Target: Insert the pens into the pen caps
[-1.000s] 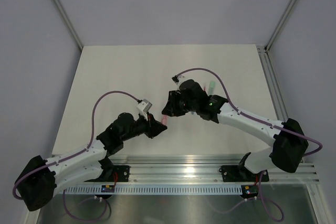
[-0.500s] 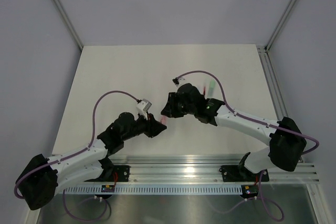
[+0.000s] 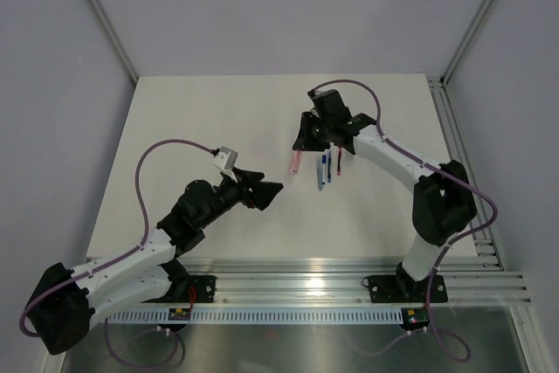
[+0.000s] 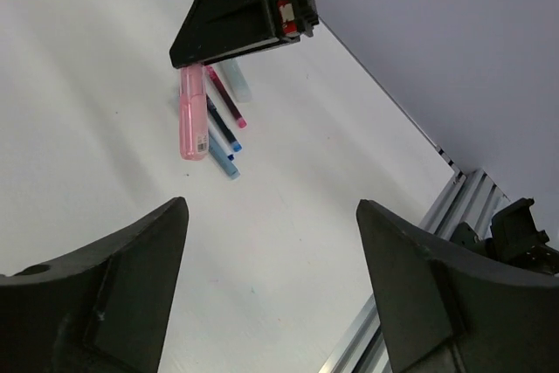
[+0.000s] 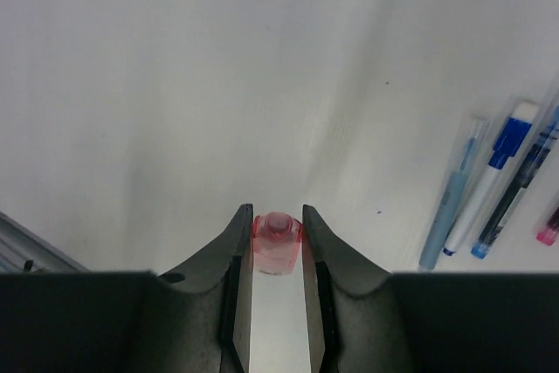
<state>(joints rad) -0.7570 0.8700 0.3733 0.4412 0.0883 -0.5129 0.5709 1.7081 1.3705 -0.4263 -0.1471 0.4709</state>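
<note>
My right gripper (image 3: 302,142) is shut on the pale pink pen cap (image 5: 278,242), which sticks out of the jaws toward the table (image 3: 218,128). From the left wrist view the pink cap (image 4: 192,111) reaches down beside the pens. Four thin pens lie side by side just right of it: a light blue one (image 3: 322,172), a white one with a blue cap, a dark blue one (image 3: 329,163) and a red one (image 3: 339,162). A pale mint cap (image 4: 236,81) shows behind them. My left gripper (image 3: 269,194) stands wide open and holds nothing, a hand's width to the near left of the pink cap.
The pens (image 5: 489,183) lie right of my right fingers (image 5: 240,242). An aluminium rail (image 3: 349,281) runs along the near table edge. Grey walls close in the far and side edges.
My left gripper opened wide and rose a little. My right arm swung toward the far side, carrying the pink cap to the left of the pens, which now show.
</note>
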